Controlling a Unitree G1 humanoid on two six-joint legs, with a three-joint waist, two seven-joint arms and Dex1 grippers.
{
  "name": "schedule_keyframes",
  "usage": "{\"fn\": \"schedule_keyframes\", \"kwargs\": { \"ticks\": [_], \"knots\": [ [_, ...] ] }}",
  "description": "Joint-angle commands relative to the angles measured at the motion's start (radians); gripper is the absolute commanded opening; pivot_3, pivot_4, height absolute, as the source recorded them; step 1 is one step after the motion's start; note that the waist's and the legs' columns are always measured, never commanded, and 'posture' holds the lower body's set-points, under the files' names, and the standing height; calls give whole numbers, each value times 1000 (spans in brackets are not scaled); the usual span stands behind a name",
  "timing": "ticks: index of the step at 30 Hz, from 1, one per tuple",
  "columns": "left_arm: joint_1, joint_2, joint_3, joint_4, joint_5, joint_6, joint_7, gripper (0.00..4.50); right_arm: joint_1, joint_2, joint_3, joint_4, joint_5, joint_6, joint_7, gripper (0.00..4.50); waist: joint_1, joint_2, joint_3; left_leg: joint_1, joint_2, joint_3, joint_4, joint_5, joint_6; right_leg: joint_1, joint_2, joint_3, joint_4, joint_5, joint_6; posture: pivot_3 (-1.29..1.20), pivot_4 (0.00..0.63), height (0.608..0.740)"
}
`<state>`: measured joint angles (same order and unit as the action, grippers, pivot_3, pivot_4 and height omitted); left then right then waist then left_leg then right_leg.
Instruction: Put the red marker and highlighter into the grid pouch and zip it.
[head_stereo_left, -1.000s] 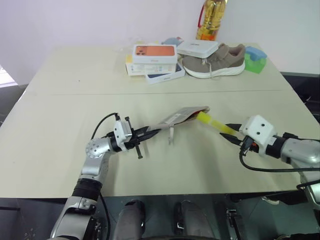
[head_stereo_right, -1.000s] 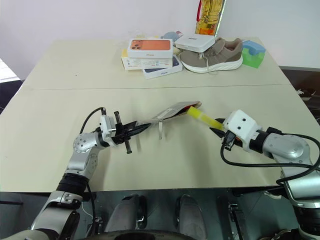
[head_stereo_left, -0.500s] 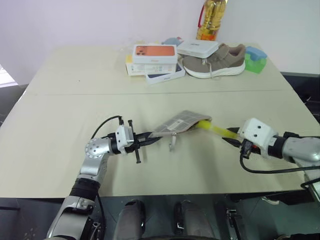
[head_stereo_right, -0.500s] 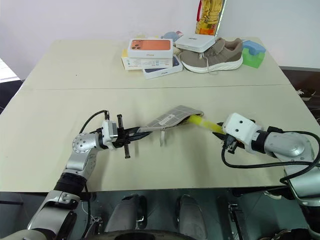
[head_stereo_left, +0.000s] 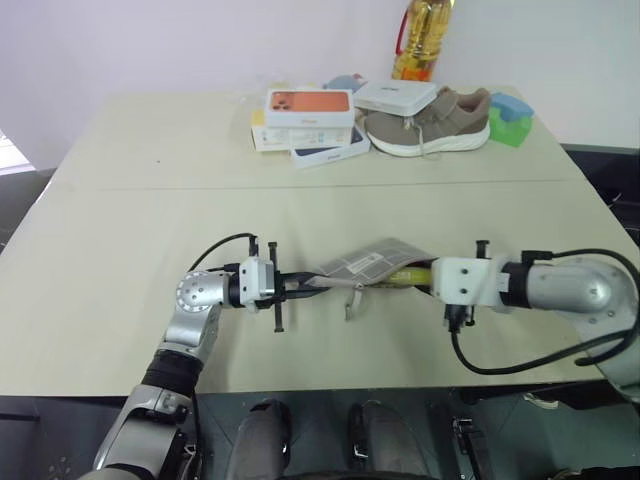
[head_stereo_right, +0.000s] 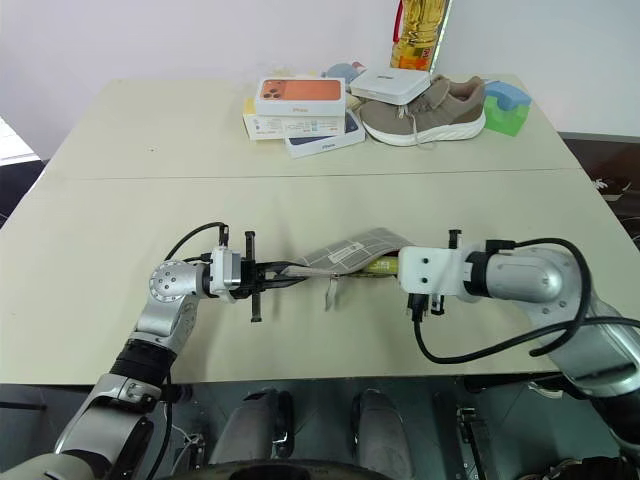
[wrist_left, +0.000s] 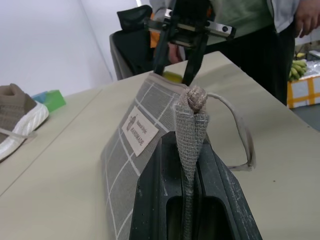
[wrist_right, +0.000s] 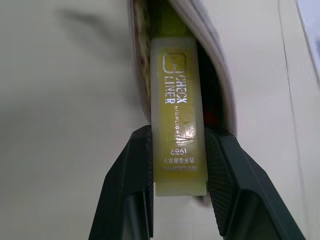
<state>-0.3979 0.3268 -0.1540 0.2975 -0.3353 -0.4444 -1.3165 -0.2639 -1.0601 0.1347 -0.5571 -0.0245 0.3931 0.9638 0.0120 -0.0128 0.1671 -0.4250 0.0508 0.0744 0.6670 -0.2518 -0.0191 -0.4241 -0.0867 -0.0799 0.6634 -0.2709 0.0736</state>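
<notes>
- The grid pouch (head_stereo_left: 368, 264) hangs stretched between the two arms above the front half of the table (head_stereo_left: 120, 200), one end pinched, the other end gaping toward the right arm.
- The highlighter (wrist_right: 178, 115) sits partway inside that open mouth, its blunt rear end out and caught between the right gripper's (wrist_right: 178, 165) fingers.
- The right gripper is narrowly parted, clamped on the highlighter's pale-yellow barrel just short of the pouch's edge.
- The left gripper (wrist_left: 189, 165) is closed tight on the knotted fabric tab at the pouch's near end; a loose strap loops off beside it.
- A sliver of red shows inside the pouch beside the highlighter; whether it is the red marker cannot be told.
- Count: one pouch, one highlighter, two grippers.
- At the table's far edge: one shoe (head_stereo_left: 428, 124), a stack of phone boxes (head_stereo_left: 308, 122), a bottle (head_stereo_left: 420, 40), a green block (head_stereo_left: 510, 120).
</notes>
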Motion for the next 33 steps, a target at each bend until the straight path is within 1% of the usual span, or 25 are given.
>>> {"fn": "schedule_keyframes", "kwargs": {
  "ticks": [1,2,4,7,8,9,10,12,14,16,19,21,22,25,29,30,32,33],
  "knots": [
    [-7,-4,-9,-39,-12,-8,-3,0,-47,21,17,-39,2,28,17,1361,1,0,0,0,0,0,0,0,0,0,0,0,0,0,0,0,150,724],
    [-8,-4,-8,-38,-11,-8,-1,0,-55,27,12,-38,4,40,16,1907,2,0,0,0,0,0,0,0,0,0,0,0,0,0,0,0,150,724],
    [-7,-3,-6,-36,-8,-9,7,0,-65,28,-7,-34,9,49,16,2665,2,0,0,0,0,0,0,0,0,0,0,0,0,0,0,0,150,724],
    [-3,-1,-1,-33,-8,-7,24,0,-80,63,-66,-46,69,103,0,4338,1,0,0,0,0,0,0,0,0,0,0,0,0,0,0,0,150,724],
    [-7,-7,9,-20,-2,-8,47,0,-95,98,-127,-55,145,164,-6,4426,1,0,0,0,0,0,0,0,0,0,0,0,0,0,0,0,150,724],
    [-11,-10,15,-10,2,-9,64,0,-106,123,-169,-63,198,208,-9,4426,0,0,0,0,0,0,0,0,0,0,0,0,0,0,0,0,150,724],
    [-23,-26,29,11,12,-13,112,0,-126,166,-245,-68,291,291,-20,4426,0,0,0,0,0,0,0,0,0,0,0,0,0,0,0,0,150,724],
    [-40,-53,47,38,23,-19,180,0,-127,204,-347,-90,423,405,-22,4426,2,0,0,0,0,0,0,0,0,0,0,0,0,0,0,0,150,724],
    [-48,-70,54,51,37,-27,219,0,-111,220,-402,-117,511,477,-27,4426,5,-2,0,0,0,-1,1,0,0,1,-1,-1,0,0,0,0,150,724],
    [-59,-90,54,63,49,-31,260,0,-86,248,-434,-130,574,549,-66,4426,4,-2,0,0,0,-1,0,0,0,2,-1,-1,0,0,0,0,150,724],
    [-69,-106,46,73,69,-45,294,0,-27,288,-423,-157,633,630,-131,4426,2,-2,0,0,0,-1,0,0,0,2,-1,-1,0,0,0,0,150,724],
    [-78,-116,42,82,85,-58,316,0,2,373,-387,-172,647,658,-226,4426,-2,-2,0,0,0,-1,0,0,0,2,-1,-1,0,0,0,0,150,724],
    [-83,-121,40,85,91,-61,327,0,3,435,-359,-167,643,680,-293,4426,-3,-2,0,0,0,-1,0,0,0,2,-1,-1,0,0,0,0,150,724],
    [-91,-127,35,89,100,-67,341,0,-26,573,-309,-139,617,727,-449,4426,-3,-1,-1,1,0,-1,0,0,0,1,0,-1,2,0,0,0,150,724],
    [-93,-128,31,89,107,-71,346,0,-80,699,-271,-99,609,779,-583,4426,-1,-1,-1,1,0,-1,0,0,0,1,-1,-1,1,0,0,0,150,724],
    [-93,-128,30,89,108,-72,347,0,-91,730,-261,-91,608,785,-611,4192,-1,-1,-1,1,0,-1,0,0,0,1,-1,-1,1,0,0,0,150,724],
    [-94,-126,27,89,114,-75,348,0,-101,769,-259,-82,609,801,-653,3535,0,-1,-1,0,0,-1,0,0,0,1,0,-1,1,0,0,0,150,724],
    [-94,-124,27,89,116,-76,348,0,-100,770,-256,-84,609,806,-660,3023,0,-1,-1,0,0,-1,0,0,0,1,0,-1,1,0,0,0,150,724]
  ]
}}
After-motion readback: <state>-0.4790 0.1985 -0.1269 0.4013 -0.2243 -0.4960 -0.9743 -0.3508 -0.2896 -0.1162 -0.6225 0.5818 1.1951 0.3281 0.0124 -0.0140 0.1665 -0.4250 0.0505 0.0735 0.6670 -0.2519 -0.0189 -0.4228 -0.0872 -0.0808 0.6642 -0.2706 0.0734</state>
